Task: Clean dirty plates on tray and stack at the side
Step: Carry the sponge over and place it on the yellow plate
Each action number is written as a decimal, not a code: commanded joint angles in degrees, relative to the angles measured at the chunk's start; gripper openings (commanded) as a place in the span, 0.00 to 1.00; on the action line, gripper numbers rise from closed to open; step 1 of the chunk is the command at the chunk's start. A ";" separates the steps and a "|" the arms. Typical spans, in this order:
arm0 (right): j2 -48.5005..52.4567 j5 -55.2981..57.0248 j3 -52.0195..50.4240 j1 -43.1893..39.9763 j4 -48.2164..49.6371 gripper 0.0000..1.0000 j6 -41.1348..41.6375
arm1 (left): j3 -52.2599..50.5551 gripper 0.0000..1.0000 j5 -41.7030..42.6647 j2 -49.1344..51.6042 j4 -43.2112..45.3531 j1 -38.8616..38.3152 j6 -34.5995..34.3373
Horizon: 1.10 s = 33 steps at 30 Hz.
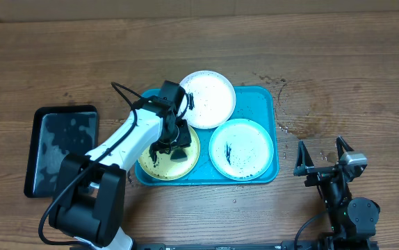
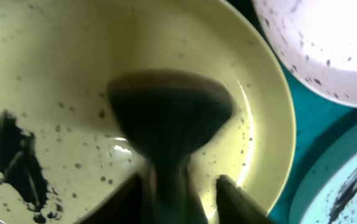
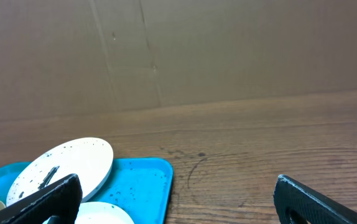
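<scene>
While all three plates point(image 1: 241, 149) sit dirty on tray point(image 1: 258, 97), none stacked yet. Left tool point(image 2: 178, 196) squeezes dark sponge point(image 2: 166, 112) on yellow plate point(image 2: 54, 62), tray's 8 o'clock. Right tool point(image 1: 321, 156) spread wide, holds nothing, 3 o'clock of tray.

Three black-smeared plates point(image 1: 240, 148) lie on the turquoise tray point(image 1: 258, 97).

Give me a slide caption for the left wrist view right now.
Left gripper holds a dark sponge over the speckled yellow-green plate, black smear beside it, turquoise tray at right.
</scene>
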 commanded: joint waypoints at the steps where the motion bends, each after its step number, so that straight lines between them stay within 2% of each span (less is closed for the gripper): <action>1: -0.39 0.55 -0.59 0.28 0.22 1.00 -0.22 | -0.17 0.47 -0.83 0.28 -0.61 -0.15 1.14; 6: -0.39 0.55 -0.59 0.28 0.22 1.00 -0.22 | 3.69 0.39 -1.14 0.24 -7.45 2.49 1.11; 9: -0.39 0.55 -0.59 0.28 0.22 1.00 -0.22 | 10.08 0.22 -1.46 0.00 -15.58 5.35 1.11; 10: -0.39 0.55 -0.59 0.28 0.22 1.00 -0.22 | 12.24 0.18 -1.44 -0.20 -17.99 6.34 1.09; 14: -0.39 0.55 -0.59 0.28 0.22 1.00 -0.22 | 21.92 0.17 -1.44 -1.90 -27.58 10.78 0.59; 15: -0.39 0.55 -0.59 0.28 0.22 1.00 -0.20 | 24.20 0.18 -1.44 -2.60 -29.62 12.15 0.48; 18: -0.39 0.55 -0.59 0.28 0.22 1.00 -0.22 | 28.00 0.37 -1.40 -5.86 -32.83 16.92 0.48; 20: -0.39 0.55 -0.59 0.28 0.22 1.00 -0.22 | 27.98 0.79 -1.44 -7.37 -33.18 19.10 0.50; 21: -0.39 0.55 -0.59 0.28 0.22 1.00 -0.20 | 27.98 0.93 -1.55 -7.82 -33.64 20.31 0.57; 22: -0.39 0.55 -0.59 0.28 0.22 1.00 -0.22 | 27.98 1.00 -1.84 -7.93 -34.12 21.09 0.52; 27: -0.39 0.57 -0.59 0.26 0.24 1.00 -0.22 | 26.43 1.00 -2.73 -7.50 -35.08 26.08 -0.90; 29: -0.39 -1.11 -0.59 0.28 3.39 1.00 0.44 | 25.40 1.00 -2.69 -7.04 -34.64 28.28 -1.70; 33: -0.39 -19.08 -0.59 0.28 8.00 1.00 13.97 | 24.33 1.00 -2.71 -6.21 -34.71 29.75 -1.64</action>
